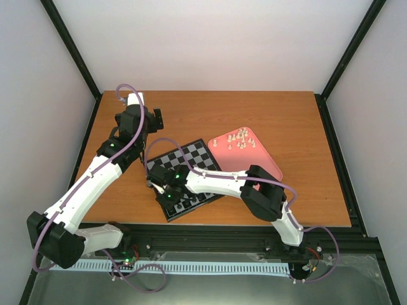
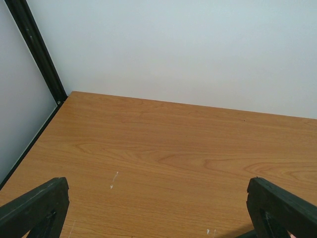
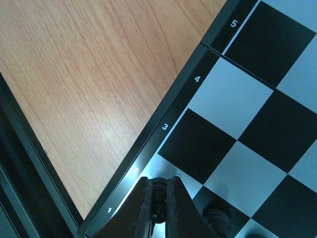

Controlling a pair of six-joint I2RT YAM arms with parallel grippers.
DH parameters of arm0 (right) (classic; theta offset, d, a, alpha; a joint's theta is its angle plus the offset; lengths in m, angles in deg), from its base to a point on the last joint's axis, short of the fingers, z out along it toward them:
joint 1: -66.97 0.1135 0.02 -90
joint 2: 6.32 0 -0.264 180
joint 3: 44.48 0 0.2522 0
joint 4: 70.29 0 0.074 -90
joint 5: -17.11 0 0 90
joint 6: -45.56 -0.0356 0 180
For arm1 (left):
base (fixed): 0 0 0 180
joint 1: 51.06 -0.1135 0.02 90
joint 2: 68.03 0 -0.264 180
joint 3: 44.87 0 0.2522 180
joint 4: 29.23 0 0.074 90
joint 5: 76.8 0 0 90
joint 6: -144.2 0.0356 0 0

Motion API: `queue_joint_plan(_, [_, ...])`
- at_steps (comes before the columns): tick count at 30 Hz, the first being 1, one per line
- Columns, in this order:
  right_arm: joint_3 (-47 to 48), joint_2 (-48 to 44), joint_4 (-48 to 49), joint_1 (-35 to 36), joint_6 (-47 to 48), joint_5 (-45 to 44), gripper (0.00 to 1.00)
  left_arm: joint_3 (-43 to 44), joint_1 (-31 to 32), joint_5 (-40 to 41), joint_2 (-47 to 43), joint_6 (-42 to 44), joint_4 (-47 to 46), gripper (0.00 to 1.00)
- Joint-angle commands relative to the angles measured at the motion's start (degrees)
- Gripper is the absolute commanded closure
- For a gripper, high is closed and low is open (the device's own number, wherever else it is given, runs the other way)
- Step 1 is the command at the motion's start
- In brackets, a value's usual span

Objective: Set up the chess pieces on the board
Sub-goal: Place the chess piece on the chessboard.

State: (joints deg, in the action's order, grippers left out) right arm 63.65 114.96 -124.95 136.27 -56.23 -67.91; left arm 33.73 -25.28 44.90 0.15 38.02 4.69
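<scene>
The board (image 1: 191, 155) lies tilted at the table's middle, with black and light-grey checks. In the right wrist view its left edge (image 3: 195, 79) shows row numbers 1 to 5. My right gripper (image 3: 158, 191) is shut on a black chess piece (image 3: 158, 186), standing on the light square of row 2 at the board's edge. Another black piece (image 3: 218, 218) stands one square to the right. In the top view the right gripper (image 1: 166, 189) is over the board's near left corner. Several cream-white pieces (image 1: 240, 140) lie in the pink tray (image 1: 267, 162). My left gripper (image 2: 158, 218) is open and empty over bare table.
The pink tray sits right of the board. The left arm (image 1: 130, 121) hovers at the back left of the wooden table (image 1: 286, 114). A black frame rail (image 1: 254, 229) runs along the near edge. White walls enclose the sides and back.
</scene>
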Motion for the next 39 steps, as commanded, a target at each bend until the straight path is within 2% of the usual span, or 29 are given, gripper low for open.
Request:
queue_joint_plan(1, [1.14, 1.91, 0.38, -0.28, 0.22, -0.15, 0.95, 0.38, 0.54, 0.16, -0.25, 0.19, -0.92, 0.00])
queue_joint_plan(13, [1.22, 2.74, 0.76, -0.75, 0.45, 1.01, 0.95, 0.21, 0.51, 0.29, -0.24, 0.26, -1.03, 0.00])
queue_joint_plan(22, [0.12, 0.98, 0.33, -0.52, 0.59, 1.99, 0.87, 0.60, 0.51, 0.03, 0.37, 0.11, -1.00, 0.00])
queue_joint_plan(39, [-1.25, -5.60, 1.42, -0.24, 1.98, -1.66, 0.76, 0.73, 0.50, -0.01, 0.20, 0.19, -1.03, 0.00])
